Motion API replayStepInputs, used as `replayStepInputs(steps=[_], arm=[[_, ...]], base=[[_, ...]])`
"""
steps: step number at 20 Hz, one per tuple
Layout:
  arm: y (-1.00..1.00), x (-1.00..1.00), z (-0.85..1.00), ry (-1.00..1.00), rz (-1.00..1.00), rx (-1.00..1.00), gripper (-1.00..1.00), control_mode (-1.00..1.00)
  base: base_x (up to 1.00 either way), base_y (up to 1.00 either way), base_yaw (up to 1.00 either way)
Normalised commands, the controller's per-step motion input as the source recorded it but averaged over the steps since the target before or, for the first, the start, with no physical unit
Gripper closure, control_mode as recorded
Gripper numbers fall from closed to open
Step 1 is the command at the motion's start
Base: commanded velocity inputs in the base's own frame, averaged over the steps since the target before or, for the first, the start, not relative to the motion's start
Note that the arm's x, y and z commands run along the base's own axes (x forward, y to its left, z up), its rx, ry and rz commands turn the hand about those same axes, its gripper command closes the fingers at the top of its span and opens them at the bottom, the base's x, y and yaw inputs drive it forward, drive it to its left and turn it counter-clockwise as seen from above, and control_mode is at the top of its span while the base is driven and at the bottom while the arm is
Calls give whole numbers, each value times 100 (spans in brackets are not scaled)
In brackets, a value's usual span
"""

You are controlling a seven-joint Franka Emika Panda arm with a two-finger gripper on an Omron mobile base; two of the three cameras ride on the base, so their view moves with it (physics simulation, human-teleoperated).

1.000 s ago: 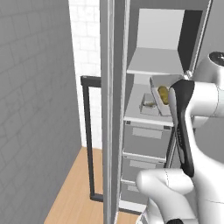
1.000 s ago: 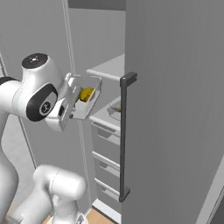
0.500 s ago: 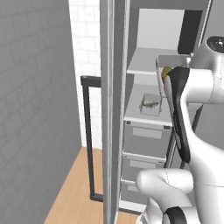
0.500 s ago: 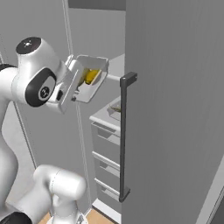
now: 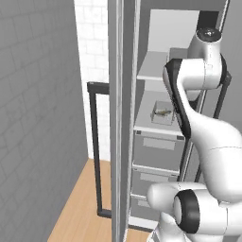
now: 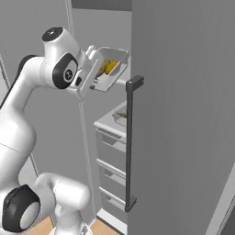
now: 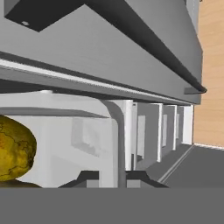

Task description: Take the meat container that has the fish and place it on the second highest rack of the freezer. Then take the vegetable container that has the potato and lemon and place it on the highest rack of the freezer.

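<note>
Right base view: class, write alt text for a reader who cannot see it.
A white robot arm's gripper holds a pale container with a yellow lemon inside, raised beside the open grey freezer. Below it, a second container sits on a shelf above drawers.

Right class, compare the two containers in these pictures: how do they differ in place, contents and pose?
1. The fish container rests on a freezer shelf; the vegetable container is held up by the gripper, level with the shelf above.
2. One holds a fish; the other shows something yellow.
3. The first lies flat, the second tilted.
Both are pale open trays.
</note>
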Motion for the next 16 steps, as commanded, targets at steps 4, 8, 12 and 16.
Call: replayStepInputs(steps=[4, 8, 12, 16], arm=[[-37, 83, 0, 0, -2, 0, 100, -100], [-38, 80, 0, 0, 0, 0, 100, -100], [-22, 83, 0, 0, 0, 0, 100, -100], [-7, 77, 0, 0, 0, 0, 100, -100]], base=[[0, 0, 0], [0, 0, 0], [0, 0, 0], [0, 0, 0]])
